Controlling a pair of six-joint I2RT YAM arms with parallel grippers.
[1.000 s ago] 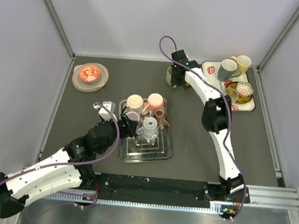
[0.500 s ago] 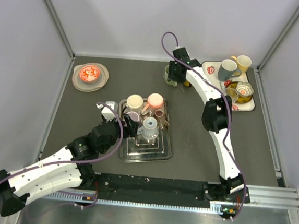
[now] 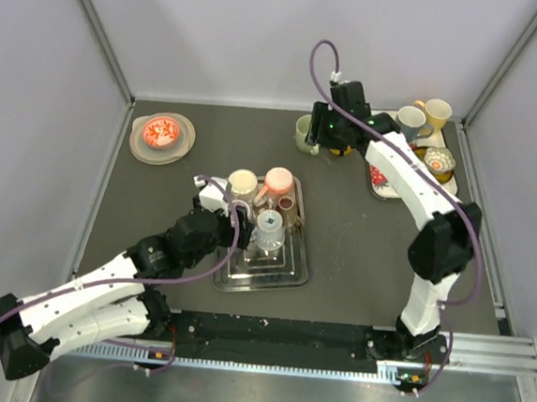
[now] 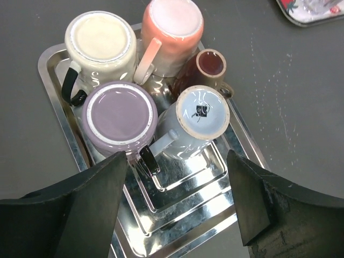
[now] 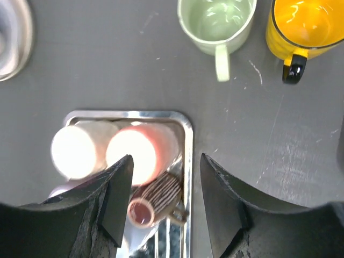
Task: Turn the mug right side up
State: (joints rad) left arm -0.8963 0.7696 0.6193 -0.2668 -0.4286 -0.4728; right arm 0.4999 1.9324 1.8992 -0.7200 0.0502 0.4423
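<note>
Nothing readable anywhere. The only marking is a small black stamp on the base of the pale blue mug (image 4: 201,113), and it's too small for me to make out.

The steel tray (image 4: 183,207) mid-table holds five mugs packed together. The cream mug (image 4: 100,40), pink mug (image 4: 172,24), purple mug (image 4: 119,114) and the pale blue one all sit bottoms up. The brown ribbed mug (image 4: 209,64) is standing upright with its mouth showing. So whichever mug needs flipping is in that cluster, and I can't say which.

At the far side, an empty green mug (image 5: 216,19) and a yellow mug with a black handle (image 5: 303,21) stand upright on the bare table, just beside each other. Far right, a white tray (image 3: 447,186) carries a grey mug (image 3: 410,119) and a couple more cups.

The left arm stretches in from the near-left corner. The left gripper (image 4: 177,177) hangs over the steel tray, fingers spread wide, framing the purple and pale blue mugs and touching neither. The right arm reaches to the far side and bends left. The right gripper (image 5: 165,161) is spread too, holding nothing, up above the green mug area.
</note>
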